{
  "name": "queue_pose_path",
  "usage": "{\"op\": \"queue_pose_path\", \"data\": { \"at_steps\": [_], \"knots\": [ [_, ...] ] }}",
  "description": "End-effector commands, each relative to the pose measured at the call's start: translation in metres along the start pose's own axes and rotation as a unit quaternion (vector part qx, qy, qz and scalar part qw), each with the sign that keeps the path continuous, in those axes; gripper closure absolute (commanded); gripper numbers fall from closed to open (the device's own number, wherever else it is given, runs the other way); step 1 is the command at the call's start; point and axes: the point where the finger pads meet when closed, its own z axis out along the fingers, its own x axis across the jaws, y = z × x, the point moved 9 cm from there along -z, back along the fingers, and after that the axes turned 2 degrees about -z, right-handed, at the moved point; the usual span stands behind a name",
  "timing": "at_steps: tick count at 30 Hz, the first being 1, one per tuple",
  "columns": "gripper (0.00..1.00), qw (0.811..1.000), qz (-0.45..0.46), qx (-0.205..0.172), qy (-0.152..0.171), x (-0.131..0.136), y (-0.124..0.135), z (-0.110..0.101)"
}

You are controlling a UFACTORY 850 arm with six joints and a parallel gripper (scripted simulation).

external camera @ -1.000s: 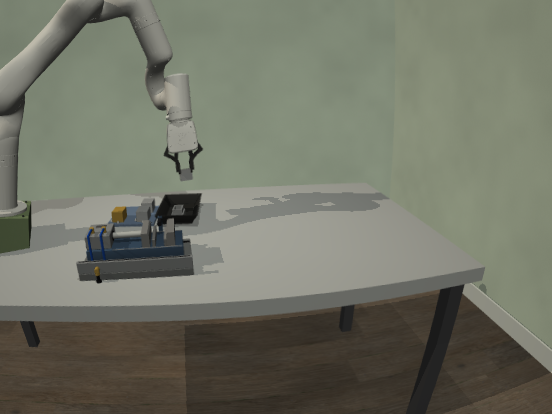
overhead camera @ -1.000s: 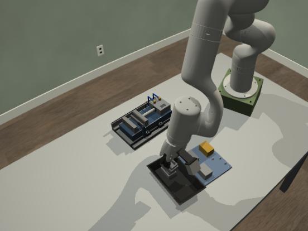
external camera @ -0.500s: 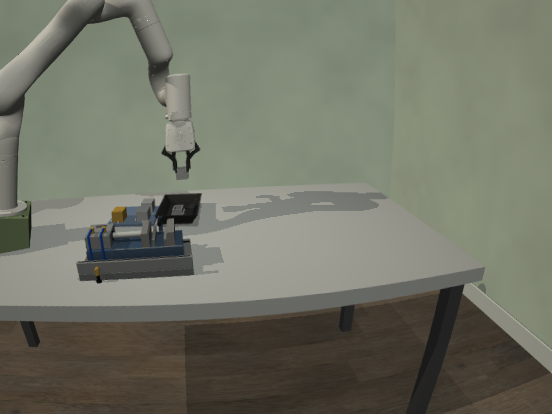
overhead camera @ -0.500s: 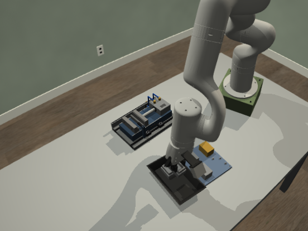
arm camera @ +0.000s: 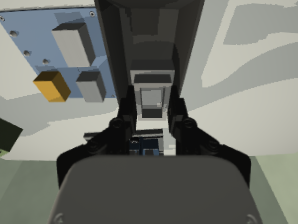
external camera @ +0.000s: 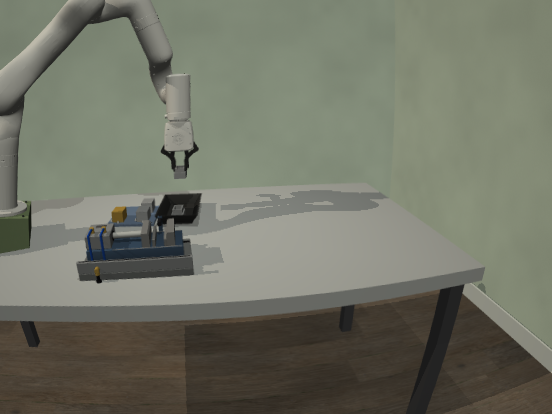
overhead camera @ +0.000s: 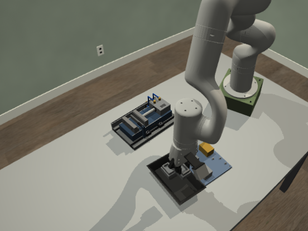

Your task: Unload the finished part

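My gripper (external camera: 180,166) points straight down and is shut on the finished part (external camera: 180,174), a small grey block with a pocket. It hangs well above the black outfeed tray (external camera: 179,207), apart from it. In the wrist view the part (arm camera: 152,96) sits between the black fingers, with the tray's dark floor (arm camera: 150,40) right beneath it. In the top view the gripper (overhead camera: 176,167) stands over the tray (overhead camera: 176,181) near its back end. The vise (overhead camera: 142,121) is behind the tray, its jaws apart and nothing between them.
A blue plate (overhead camera: 215,164) with an orange block (overhead camera: 206,149) and grey blocks (overhead camera: 203,173) lies right beside the tray. The arm's green base (overhead camera: 242,93) stands at the back right. The table's back edge runs close to the vise (external camera: 135,250).
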Motion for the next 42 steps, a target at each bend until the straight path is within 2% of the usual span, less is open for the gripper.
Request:
{"op": "queue_pose_path", "data": {
  "at_steps": [1,42],
  "knots": [
    [1.00,1.000,0.007,0.008,-0.002,-0.0004,-0.0040,-0.0011],
    [1.00,1.000,0.012,0.013,-0.004,-0.0014,-0.0073,-0.0012]
  ]
}}
